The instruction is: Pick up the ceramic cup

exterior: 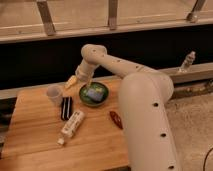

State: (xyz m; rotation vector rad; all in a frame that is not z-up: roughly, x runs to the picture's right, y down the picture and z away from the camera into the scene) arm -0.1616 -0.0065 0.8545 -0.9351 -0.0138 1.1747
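Note:
The ceramic cup point(54, 94) is a small pale handleless cup standing upright near the back left of the wooden table point(40, 150). My gripper point(71, 82) hangs just behind and to the right of the cup, above the table's back edge, between the cup and the green bowl point(94, 94). It holds nothing that I can see. The white arm reaches over the bowl from the right.
The green bowl holds a pale blue item point(94, 93). A black flat object point(66, 107) lies right of the cup. A white bottle point(71, 126) lies on its side in front. A reddish packet point(116, 119) lies near the arm's base. A clear bottle point(186, 62) stands on the back ledge.

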